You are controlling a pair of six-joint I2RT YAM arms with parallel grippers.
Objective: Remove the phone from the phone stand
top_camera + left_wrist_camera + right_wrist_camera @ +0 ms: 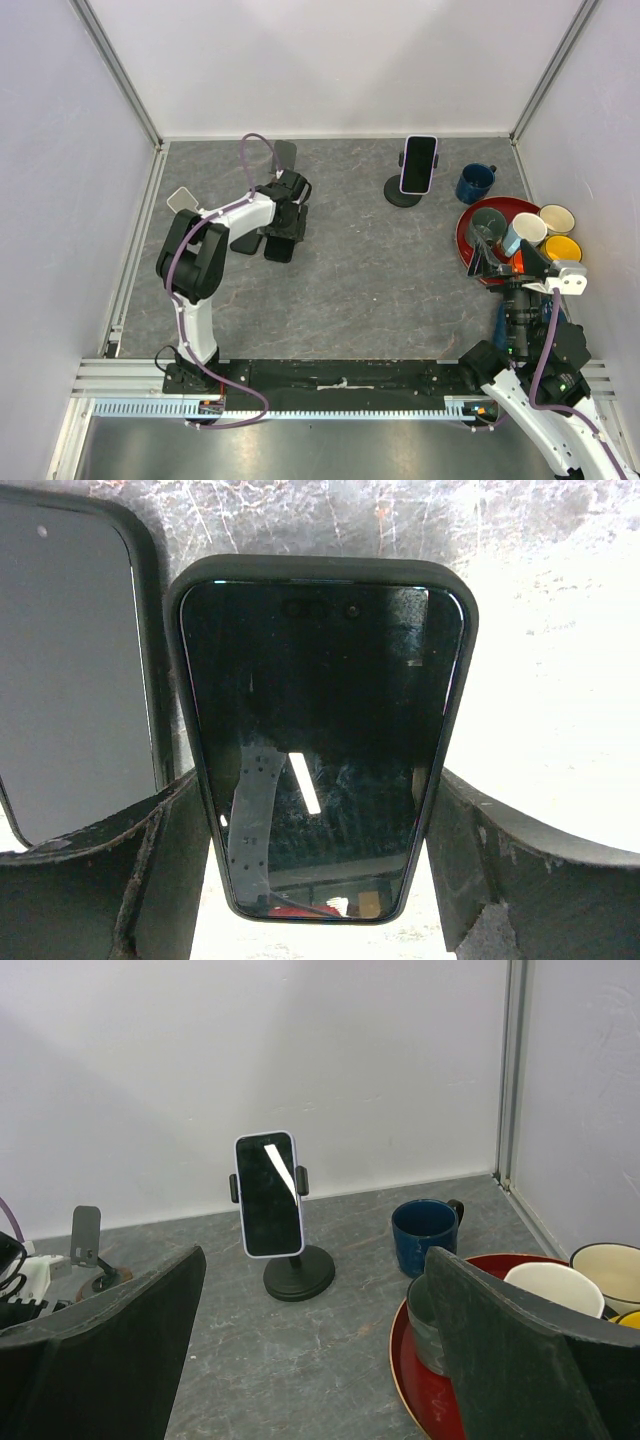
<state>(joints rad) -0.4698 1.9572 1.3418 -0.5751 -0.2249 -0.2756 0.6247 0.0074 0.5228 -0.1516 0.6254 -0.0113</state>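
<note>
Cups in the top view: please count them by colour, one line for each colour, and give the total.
Blue cup: 1
Grey cup: 1
White cup: 1
Cream cup: 1
Yellow cup: 1
Orange cup: 1
Total: 6

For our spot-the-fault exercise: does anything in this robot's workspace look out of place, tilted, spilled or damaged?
Nothing is spilled or broken. One oddity: the left gripper straddles a dark phone next to a second phone, while the pale-cased phone stands clamped in its black stand, untouched and well away from it.
</note>
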